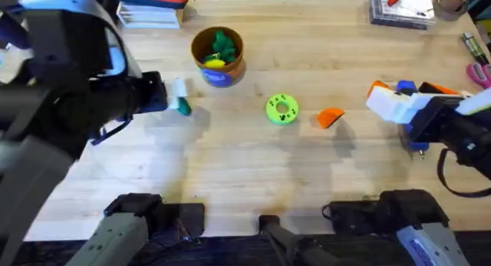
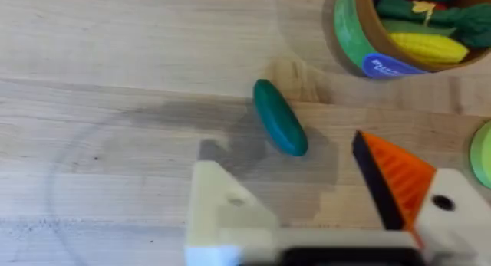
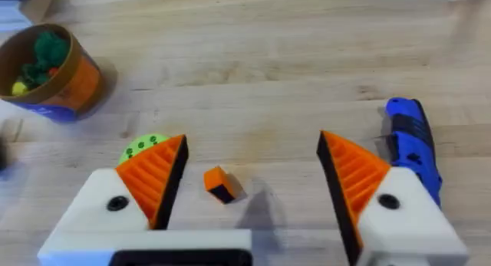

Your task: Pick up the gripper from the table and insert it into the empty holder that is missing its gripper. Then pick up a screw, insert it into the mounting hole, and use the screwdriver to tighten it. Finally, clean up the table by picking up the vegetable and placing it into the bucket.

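The right arm's open, empty tool (image 3: 242, 178) is hovering over the small flat orange plastic wedge (image 3: 220, 184) lying right of the bright-green perforated disc (image 1: 281, 109), so it should be descending squarely and closing across the wedge's flat sides.

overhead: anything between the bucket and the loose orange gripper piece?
Yes: the green disc lies on the table between the bucket and the orange gripper piece, overhead view.
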`<state>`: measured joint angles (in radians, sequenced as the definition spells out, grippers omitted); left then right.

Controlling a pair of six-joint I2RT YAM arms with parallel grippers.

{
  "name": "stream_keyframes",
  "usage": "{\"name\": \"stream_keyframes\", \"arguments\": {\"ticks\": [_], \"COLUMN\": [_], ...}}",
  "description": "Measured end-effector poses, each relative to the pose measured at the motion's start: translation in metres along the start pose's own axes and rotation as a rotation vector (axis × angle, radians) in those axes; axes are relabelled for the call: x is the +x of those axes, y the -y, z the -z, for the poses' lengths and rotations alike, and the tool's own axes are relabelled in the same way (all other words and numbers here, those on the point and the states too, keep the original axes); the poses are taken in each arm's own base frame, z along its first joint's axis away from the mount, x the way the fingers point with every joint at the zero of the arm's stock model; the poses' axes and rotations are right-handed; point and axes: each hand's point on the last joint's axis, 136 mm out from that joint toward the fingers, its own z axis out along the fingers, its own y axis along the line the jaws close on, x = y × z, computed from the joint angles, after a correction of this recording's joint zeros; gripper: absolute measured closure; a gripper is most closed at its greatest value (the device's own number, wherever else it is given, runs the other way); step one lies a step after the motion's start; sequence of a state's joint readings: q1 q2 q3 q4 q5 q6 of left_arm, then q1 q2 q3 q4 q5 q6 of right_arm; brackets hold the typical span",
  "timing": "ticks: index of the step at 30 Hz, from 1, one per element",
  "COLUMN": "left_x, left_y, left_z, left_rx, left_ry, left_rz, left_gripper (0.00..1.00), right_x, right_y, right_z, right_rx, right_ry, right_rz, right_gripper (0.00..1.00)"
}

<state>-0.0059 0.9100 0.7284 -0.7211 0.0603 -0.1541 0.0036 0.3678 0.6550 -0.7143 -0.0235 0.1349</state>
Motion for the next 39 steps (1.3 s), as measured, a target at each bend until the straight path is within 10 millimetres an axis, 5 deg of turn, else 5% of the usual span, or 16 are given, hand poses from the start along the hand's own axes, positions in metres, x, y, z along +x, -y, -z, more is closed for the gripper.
{"name": "stream_keyframes", "arguments": {"ticks": [5,6,11,12,17,21,32,39], "left_x": [0.014,0.015,-0.008,-0.015,-0.026,-0.031,-0.024,-0.04], "left_y": [-0.003,-0.002,0.028,0.038,0.092,0.115,0.119,0.123], "left_z": [-0.025,-0.025,0.002,0.012,0.071,0.102,0.107,0.12], "left_rx": [-0.016,-0.014,0.063,0.094,0.307,0.418,0.446,0.463], "left_ry": [-0.111,-0.116,-0.001,0.041,0.233,0.347,0.343,0.493], "left_rz": [0.004,-0.013,-0.138,-0.168,-0.327,-0.391,-0.411,-0.411], "left_gripper": [0.908,0.881,0.11,0.035,0.006,0.008,0.008,0.008], "right_x": [0.0,0.0,0.0,0.001,0.007,0.012,0.057,0.092], "right_y": [0.0,0.0,0.0,0.0,0.001,0.002,0.007,0.011], "right_z": [0.0,0.0,0.0,0.0,0.0,0.0,0.007,0.018], "right_rx": [0.0,0.0,0.0,0.0,0.004,0.007,0.032,0.052], "right_ry": [0.0,0.0,-0.001,-0.003,-0.028,-0.049,-0.234,-0.382], "right_rz": [0.0,0.0,0.0,0.0,-0.002,-0.003,-0.013,-0.022], "right_gripper": [0.008,0.008,0.008,0.008,0.008,0.008,0.008,0.008]}}
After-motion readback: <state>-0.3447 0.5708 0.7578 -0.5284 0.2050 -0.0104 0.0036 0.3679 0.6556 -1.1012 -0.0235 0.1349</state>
